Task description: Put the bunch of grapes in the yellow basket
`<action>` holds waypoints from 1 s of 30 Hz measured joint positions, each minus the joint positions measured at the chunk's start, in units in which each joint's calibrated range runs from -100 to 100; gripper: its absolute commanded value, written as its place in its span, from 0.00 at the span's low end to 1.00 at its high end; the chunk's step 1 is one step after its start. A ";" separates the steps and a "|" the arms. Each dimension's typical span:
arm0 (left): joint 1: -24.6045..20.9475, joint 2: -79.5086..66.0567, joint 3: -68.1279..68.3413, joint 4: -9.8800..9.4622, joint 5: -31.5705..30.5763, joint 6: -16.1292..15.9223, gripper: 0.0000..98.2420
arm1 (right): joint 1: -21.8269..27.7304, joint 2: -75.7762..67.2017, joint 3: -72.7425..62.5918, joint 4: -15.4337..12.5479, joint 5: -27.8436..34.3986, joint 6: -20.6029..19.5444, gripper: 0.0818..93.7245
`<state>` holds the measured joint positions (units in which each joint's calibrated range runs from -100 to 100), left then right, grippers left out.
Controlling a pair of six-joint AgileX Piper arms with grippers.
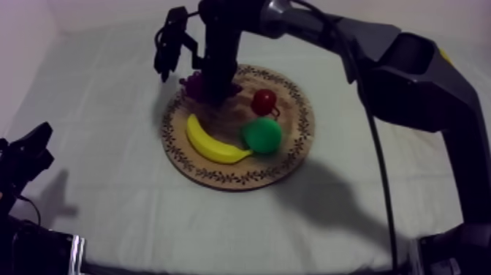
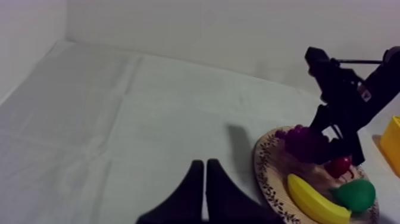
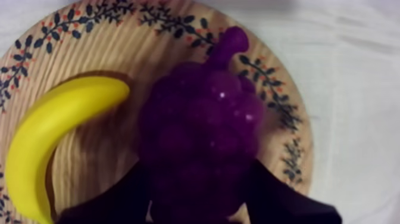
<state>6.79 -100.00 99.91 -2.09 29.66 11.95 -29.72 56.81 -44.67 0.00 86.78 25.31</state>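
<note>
Two grippers: right gripper [image 3: 199, 179] grasps the bunch of grapes [image 3: 202, 128]; left gripper [image 2: 205, 164] clenched on nothing.
Grapes: at the wooden board [image 3: 89, 53] — lifted or resting, unclear.
Yellow basket [image 2: 393, 140]: beyond the board, partly cut off.

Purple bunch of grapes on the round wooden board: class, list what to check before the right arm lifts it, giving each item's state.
1. Grip: right gripper shut round the purple bunch of grapes, ok.
2. Neighbour: yellow banana apart from the grapes, ok.
3. Lift: grapes off the round wooden board, cannot tell.
4. Target: yellow basket past the board, ok.
5. Other arm: left gripper shut, away from the board, ok.
</note>
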 measured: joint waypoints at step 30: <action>0.00 0.00 0.00 0.00 0.00 0.00 0.00 | 15.45 -41.81 33.74 7.45 -23.24 -10.55 0.26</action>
<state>6.79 -100.00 99.91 -2.09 29.66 11.95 -14.27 15.00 -10.93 7.45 63.55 14.76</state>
